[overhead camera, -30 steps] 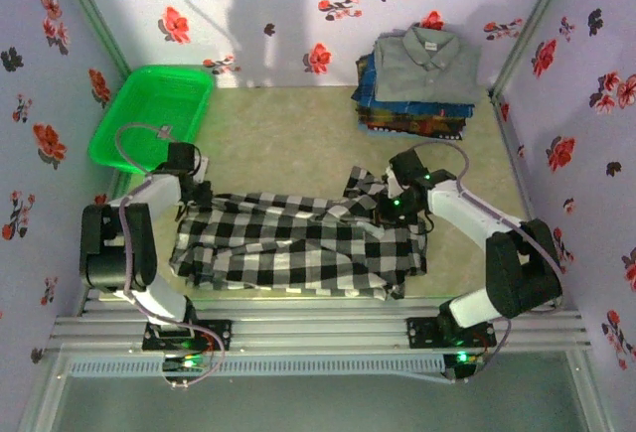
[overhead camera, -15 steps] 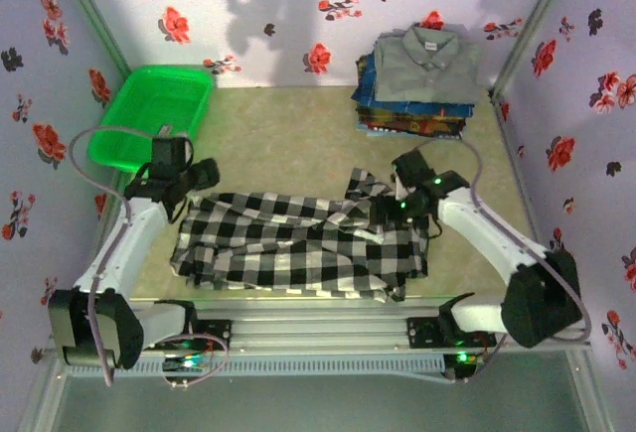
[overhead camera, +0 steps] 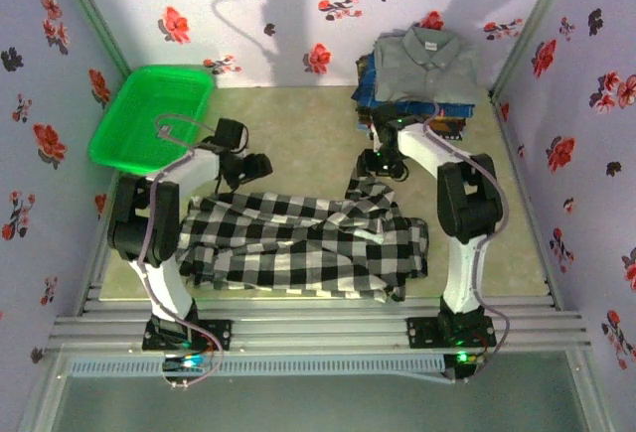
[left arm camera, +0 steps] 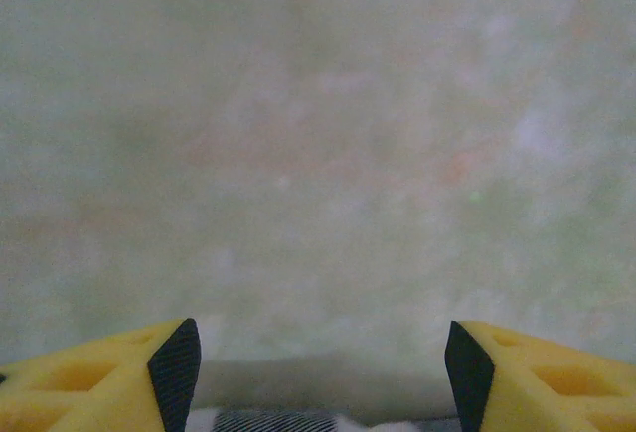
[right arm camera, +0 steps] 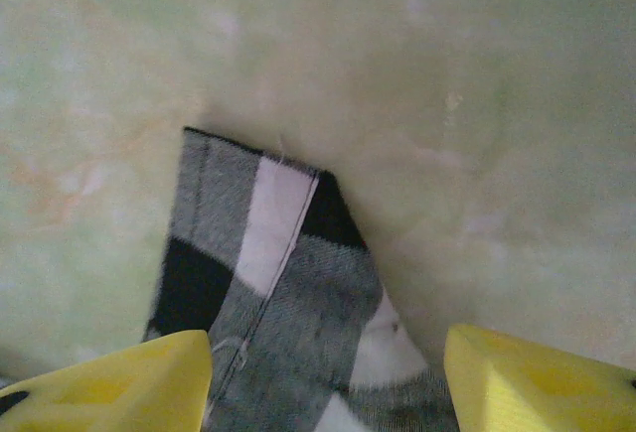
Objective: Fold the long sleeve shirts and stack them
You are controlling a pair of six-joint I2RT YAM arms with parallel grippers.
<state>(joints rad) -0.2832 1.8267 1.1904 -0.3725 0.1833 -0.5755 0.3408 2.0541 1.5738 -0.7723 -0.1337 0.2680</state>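
From the top, the mottled beige-green tabletop [overhead camera: 298,124] is boxed in by pale walls printed with red and black flowers [overhead camera: 298,15]. A bright green plastic basket [overhead camera: 149,114] fills the 10 o'clock corner. At 1 o'clock a plain grey collared shirt [overhead camera: 427,60] tops a stack of folded blue and dark patterned shirts [overhead camera: 412,114]. The black-and-white checked cloth shirt [overhead camera: 298,248] lies spread and rumpled at 6 o'clock, one strip poking toward 12. My left gripper [overhead camera: 256,166] hangs just past its far edge, and my right gripper [overhead camera: 376,164] is over that strip. Bare table lies open between basket and stack.

At my left wrist, my left gripper [left arm camera: 318,362] stands wide with nothing between the yellow fingers [left arm camera: 99,382]. Bare surface lies ahead.

At my right wrist, my right gripper [right arm camera: 328,362] is spread wide. A hemmed corner of that shirt [right arm camera: 268,243] lies flat between the fingers, unclamped, with bare table from 9 through 3 o'clock.
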